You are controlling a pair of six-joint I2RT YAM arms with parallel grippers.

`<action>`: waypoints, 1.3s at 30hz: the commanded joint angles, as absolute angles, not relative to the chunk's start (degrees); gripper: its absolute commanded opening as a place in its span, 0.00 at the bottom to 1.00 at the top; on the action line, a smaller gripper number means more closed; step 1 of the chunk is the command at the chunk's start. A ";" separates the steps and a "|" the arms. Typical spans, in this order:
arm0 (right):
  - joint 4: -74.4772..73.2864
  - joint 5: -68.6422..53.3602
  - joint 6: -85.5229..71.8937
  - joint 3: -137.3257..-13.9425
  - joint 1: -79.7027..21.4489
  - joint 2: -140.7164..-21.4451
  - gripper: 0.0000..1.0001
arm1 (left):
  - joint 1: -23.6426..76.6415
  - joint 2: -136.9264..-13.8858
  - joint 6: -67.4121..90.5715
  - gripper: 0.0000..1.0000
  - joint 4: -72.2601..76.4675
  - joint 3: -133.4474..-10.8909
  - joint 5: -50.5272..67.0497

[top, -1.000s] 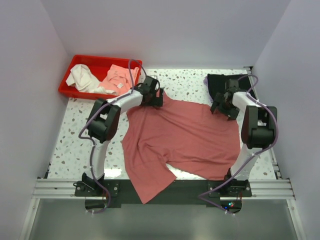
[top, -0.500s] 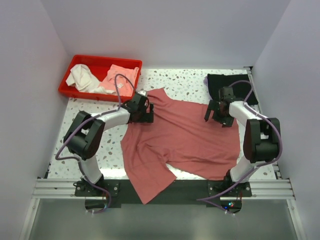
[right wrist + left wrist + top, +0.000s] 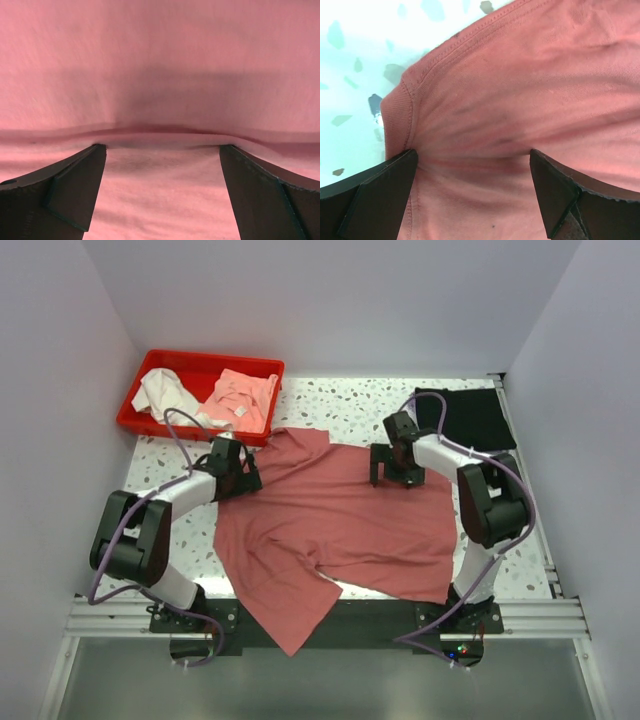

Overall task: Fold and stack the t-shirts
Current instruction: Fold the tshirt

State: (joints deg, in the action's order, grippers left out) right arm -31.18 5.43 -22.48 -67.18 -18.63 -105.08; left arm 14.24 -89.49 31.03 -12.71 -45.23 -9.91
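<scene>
The left gripper [image 3: 472,155] and right gripper [image 3: 162,147] both stand wide open, fingertips pressing on the far side of the rose-red t-shirt [image 3: 330,520]. It lies spread and unfolded across the table [image 3: 350,400], one corner over the near edge. The black t-shirt [image 3: 470,418] already lies folded at the far right, so folding and stacking are under way.

Bin [image 3: 128,410] behind-left of spread shirt [image 3: 330,520], folded shirt [image 3: 470,415] behind-right
</scene>
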 commanded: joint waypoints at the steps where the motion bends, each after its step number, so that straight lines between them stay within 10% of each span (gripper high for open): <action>1: -29.61 3.78 -23.29 -72.41 -19.42 -110.99 0.99 | 12.57 -90.35 31.73 1.00 -16.61 -45.52 -12.74; 22: -34.10 2.55 -18.72 -86.58 -20.21 -116.48 0.99 | 2.81 -82.37 37.70 1.00 -19.87 -47.46 -14.78; 39: -32.18 2.99 -25.58 -48.18 -20.30 -81.04 0.99 | 25.83 -64.68 45.26 1.00 -20.31 -32.17 -5.54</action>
